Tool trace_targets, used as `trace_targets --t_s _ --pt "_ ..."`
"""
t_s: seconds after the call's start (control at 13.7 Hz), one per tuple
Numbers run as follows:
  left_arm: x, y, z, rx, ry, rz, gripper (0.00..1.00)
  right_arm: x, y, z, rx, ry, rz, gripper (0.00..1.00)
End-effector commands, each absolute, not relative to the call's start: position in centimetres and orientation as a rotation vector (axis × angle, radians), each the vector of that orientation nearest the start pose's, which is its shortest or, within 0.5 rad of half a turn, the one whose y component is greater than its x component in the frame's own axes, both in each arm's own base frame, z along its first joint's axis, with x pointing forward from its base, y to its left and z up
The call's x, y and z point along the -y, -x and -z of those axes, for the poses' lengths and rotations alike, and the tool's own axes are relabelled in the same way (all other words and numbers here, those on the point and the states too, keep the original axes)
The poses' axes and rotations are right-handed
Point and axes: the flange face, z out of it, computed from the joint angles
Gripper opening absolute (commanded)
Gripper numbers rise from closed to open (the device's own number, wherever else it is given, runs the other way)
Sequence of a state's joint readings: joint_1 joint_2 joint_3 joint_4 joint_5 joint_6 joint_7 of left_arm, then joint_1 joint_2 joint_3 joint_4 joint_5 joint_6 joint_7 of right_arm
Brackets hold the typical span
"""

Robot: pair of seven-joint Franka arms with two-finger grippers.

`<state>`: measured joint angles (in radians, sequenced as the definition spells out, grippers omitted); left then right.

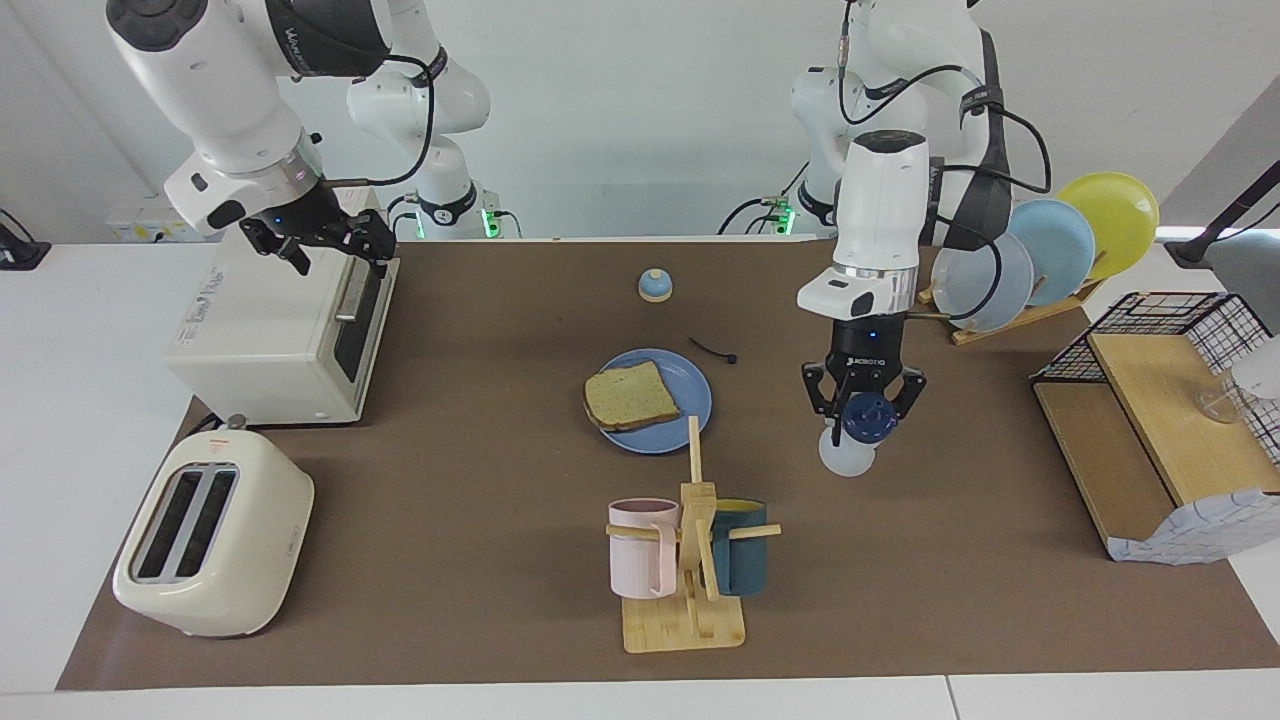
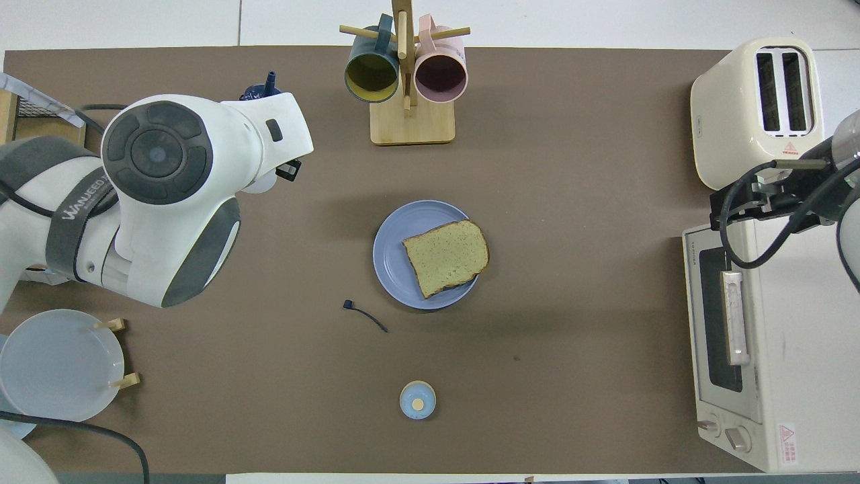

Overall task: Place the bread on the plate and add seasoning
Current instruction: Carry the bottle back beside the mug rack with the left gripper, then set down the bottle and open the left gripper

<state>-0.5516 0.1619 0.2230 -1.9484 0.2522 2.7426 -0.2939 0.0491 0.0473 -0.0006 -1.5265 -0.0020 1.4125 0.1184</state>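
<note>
The bread (image 1: 630, 395) lies on the cornflower-blue plate (image 1: 697, 400) at the middle of the table; both also show in the overhead view, bread (image 2: 447, 255) on plate (image 2: 392, 259). My left gripper (image 1: 865, 412) is shut on the seasoning bottle (image 1: 848, 455), held tilted in the air over the bare mat beside the plate, toward the left arm's end. Its navy cap (image 1: 868, 417) points away from the robots. In the overhead view the cap (image 2: 267, 87) and a bit of the white base show past the arm. My right gripper (image 1: 335, 250) is open and empty over the toaster oven (image 1: 270, 320).
A cream toaster (image 1: 210, 535) stands farther from the robots than the oven. A mug rack (image 1: 690, 560) stands farther than the plate. A blue-domed knob (image 1: 655, 285) and a small black strap (image 1: 712, 350) lie nearer. A dish rack (image 1: 1040, 250) and a wire basket (image 1: 1150, 430) stand at the left arm's end.
</note>
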Motion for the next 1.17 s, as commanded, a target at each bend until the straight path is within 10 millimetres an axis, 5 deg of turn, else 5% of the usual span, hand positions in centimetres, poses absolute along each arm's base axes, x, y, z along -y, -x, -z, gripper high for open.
trace_targets --t_s 0.0,0.36,0.73,0.88,1.09 --pt "21.6 -60.7 -43.3 -0.237 2.993 1.211 0.0 -2.3 -54.4 -60.8 -0.072 3.124 -0.249 1.0" --pt "20.3 -63.5 -35.3 -0.288 2.935 1.411 0.0 -2.3 -54.4 -60.8 -0.072 3.124 -0.249 1.0" --pt "16.9 -65.7 -34.0 -0.427 2.824 1.378 0.0 -2.2 -54.4 -60.8 -0.075 3.124 -0.249 1.0" --pt "16.9 -66.0 -31.7 -0.455 2.82 1.363 0.0 -2.2 -54.4 -60.8 -0.075 3.124 -0.249 1.0" --pt "17.2 -66.2 -30.8 -0.462 2.819 1.372 0.0 -2.3 -54.4 -60.8 -0.072 3.124 -0.249 1.0"
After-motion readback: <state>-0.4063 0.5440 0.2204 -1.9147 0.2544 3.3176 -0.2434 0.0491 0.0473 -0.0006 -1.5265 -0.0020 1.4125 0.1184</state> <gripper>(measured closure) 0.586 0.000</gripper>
